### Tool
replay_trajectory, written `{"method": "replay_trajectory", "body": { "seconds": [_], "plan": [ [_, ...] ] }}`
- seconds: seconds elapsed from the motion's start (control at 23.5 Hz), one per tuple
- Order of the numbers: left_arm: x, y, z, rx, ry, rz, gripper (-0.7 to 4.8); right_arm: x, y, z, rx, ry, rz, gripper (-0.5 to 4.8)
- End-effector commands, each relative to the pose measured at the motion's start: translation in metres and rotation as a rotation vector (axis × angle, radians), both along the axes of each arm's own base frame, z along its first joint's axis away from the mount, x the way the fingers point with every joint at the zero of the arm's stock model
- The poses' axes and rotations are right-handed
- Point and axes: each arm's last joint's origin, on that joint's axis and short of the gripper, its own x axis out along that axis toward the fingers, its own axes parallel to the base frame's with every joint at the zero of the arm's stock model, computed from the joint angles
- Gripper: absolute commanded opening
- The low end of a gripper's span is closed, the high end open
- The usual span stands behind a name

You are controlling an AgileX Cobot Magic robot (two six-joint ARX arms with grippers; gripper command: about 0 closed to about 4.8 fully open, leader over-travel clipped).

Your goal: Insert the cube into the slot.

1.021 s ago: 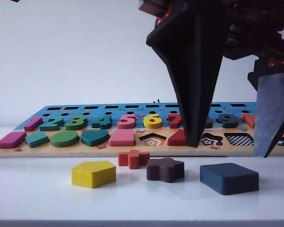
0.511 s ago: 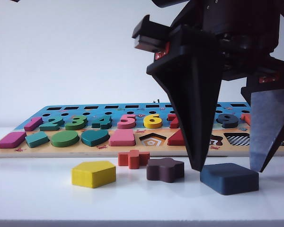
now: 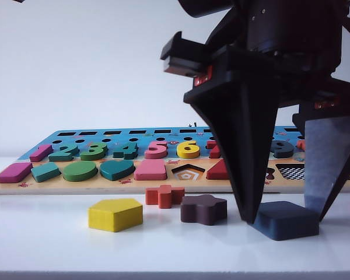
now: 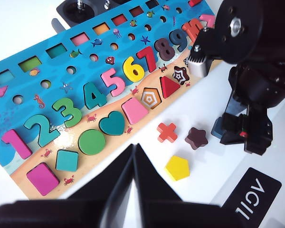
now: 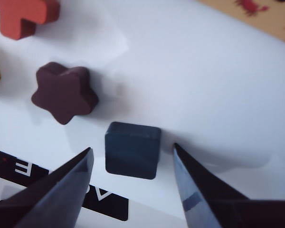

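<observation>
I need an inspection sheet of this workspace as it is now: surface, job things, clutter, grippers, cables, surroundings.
Surface: white table, bare in front of the loose pieces.
Job's things: navy cube lies flat on the table, not lifted; checkerboard square slot of the wooden puzzle board is unfilled.
Clutter: yellow pentagon block, orange-red cross block, dark brown star block, all loose on the table beside the cube.
Grippers: right gripper straddles the cube, jaws open, a gap showing on each side; left gripper shut, off to the board's side, holding nothing.
Cables: nothing seen.
Surroundings: plain white wall.
</observation>
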Motion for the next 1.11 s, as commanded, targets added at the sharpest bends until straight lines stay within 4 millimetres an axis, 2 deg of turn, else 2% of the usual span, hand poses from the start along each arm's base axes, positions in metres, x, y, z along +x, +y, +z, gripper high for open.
{"method": "replay_trajectory", "body": {
  "seconds": [0.04, 0.34, 0.64, 0.81, 0.94, 1.02, 1.11],
  "plan": [
    [0.001, -0.001, 0.002, -0.01, -0.014, -0.006, 0.07, 0.0, 0.002, 0.0, 0.005, -0.009, 0.001, 2.95],
    [0.001, -0.001, 0.002, -0.01, -0.014, -0.005, 0.07, 0.001, 0.002, -0.001, -0.013, -0.025, 0.001, 1.54],
    [0.001, -0.001, 0.002, -0.01, -0.014, -0.005, 0.07, 0.004, 0.001, 0.005, -0.007, -0.057, -0.011, 0.79],
    [0.001, -0.001, 0.002, -0.01, -0.014, -0.005, 0.07, 0.011, -0.003, 0.031, 0.038, -0.172, -0.043, 0.56],
    [0.001, -0.001, 0.002, -0.01, -0.014, -0.005, 0.07, 0.016, -0.011, 0.066, 0.089, -0.336, -0.089, 0.49],
    [0.001, -0.001, 0.002, -0.01, -0.014, -0.005, 0.07, 0.017, -0.02, 0.081, 0.117, -0.395, -0.122, 0.49],
    [0.001, -0.001, 0.002, -0.01, -0.014, -0.005, 0.07, 0.02, -0.031, 0.086, 0.111, -0.412, -0.163, 0.49]
  ]
}}
